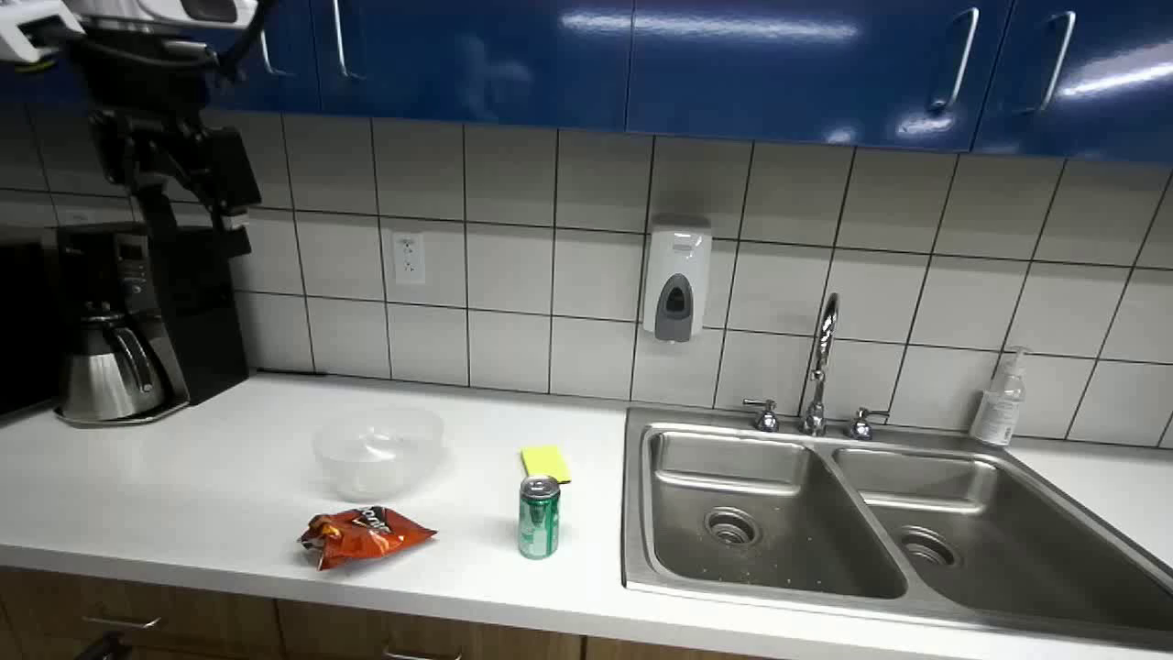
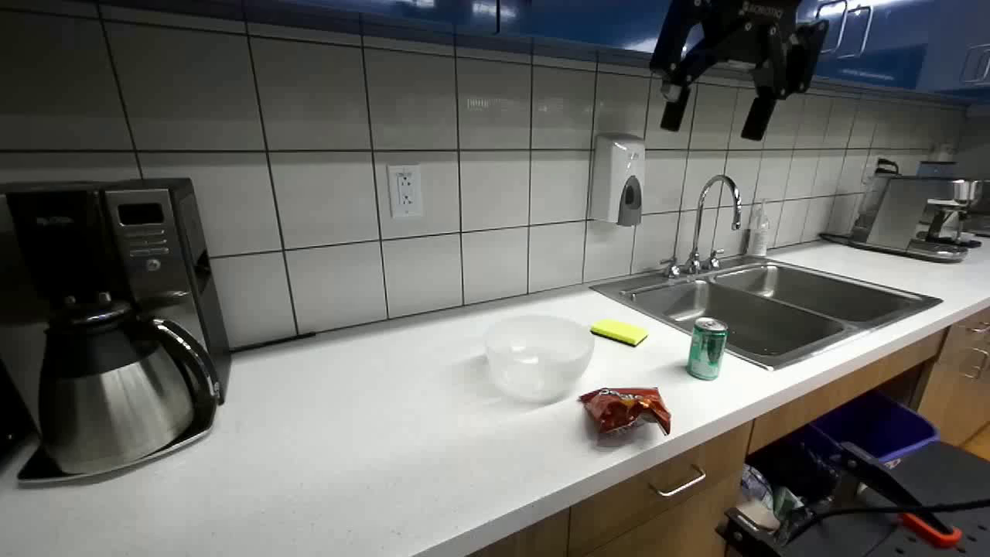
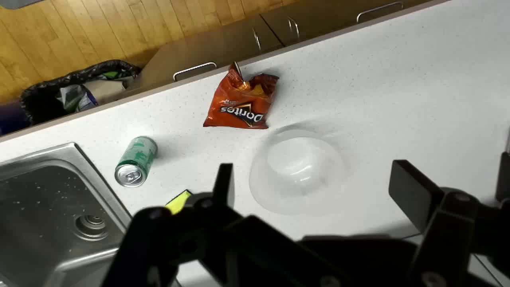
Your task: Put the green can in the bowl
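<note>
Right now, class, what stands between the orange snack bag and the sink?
The green can stands upright between the snack bag and the sink; both exterior views and the wrist view show this.

Snack bag [image 1: 368, 536], yellow sponge [image 1: 544, 462], sink [image 1: 638, 522].

Green can [image 1: 539, 522] — small drink can, green with paler printed areas; silvery top with pull tab. Standing upright on a white counter [image 2: 325, 441], toward its front edge.

Bowl [image 2: 539, 360] — wide, round, translucent, whitish, narrowing toward the base; bright reflections showing in it. Set upright, mouth upward, on the same counter, farther back than the can; the two stand well apart, the can outside the bowl.
</note>
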Controlling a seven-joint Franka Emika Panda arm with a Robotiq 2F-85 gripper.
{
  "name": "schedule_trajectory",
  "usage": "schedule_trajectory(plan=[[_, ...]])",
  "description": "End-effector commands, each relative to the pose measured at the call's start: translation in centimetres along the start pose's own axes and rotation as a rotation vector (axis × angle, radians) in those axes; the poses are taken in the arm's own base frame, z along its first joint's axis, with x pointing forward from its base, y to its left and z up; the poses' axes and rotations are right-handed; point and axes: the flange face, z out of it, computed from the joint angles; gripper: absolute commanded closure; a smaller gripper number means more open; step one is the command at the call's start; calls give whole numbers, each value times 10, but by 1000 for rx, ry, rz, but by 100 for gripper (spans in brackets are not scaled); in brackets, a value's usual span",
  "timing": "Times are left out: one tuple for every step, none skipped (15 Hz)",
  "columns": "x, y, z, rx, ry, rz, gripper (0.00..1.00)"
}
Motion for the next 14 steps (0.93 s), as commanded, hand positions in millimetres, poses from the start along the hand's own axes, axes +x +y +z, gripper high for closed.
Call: schedule_trajectory(plan=[[1, 0, 0, -1, -3, 0, 0], [1, 0, 0, -1, -3, 0, 0], [1, 0, 0, -1, -3, 0, 0], [1, 0, 0, -1, -3, 0, 0], [1, 0, 0, -1, -3, 0, 0], [1, 0, 0, -1, -3, 0, 0], [1, 0, 0, -1, -3, 0, 0], [1, 0, 0, -1, -3, 0, 0], [1, 0, 0, -1, -3, 0, 0], [1, 0, 0, -1, -3, 0, 0], [-3, 1, 2, 2, -15, -15, 0], [-7, 2, 5, 13, -24, -28, 0], [-11, 4, 7, 10, -22, -31, 0], [-13, 6, 8, 4, -22, -32, 0]])
